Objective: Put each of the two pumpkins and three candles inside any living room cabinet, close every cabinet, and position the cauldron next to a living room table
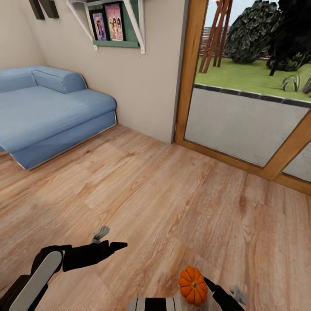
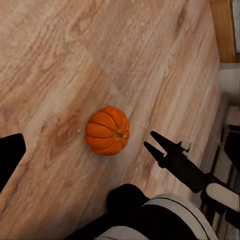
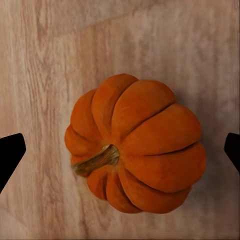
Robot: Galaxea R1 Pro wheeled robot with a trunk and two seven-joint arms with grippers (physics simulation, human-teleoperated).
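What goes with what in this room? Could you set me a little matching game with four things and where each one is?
Things:
1. pumpkin
2. sofa
3. shelf
4. glass door

Places:
A. mounted high on the wall, holding framed pictures
B. on the wooden floor beside the right gripper
C. showing grass and bushes outside
D. against the wall, at the left of the head view

Pairs: 1-B, 2-D, 3-A, 4-C
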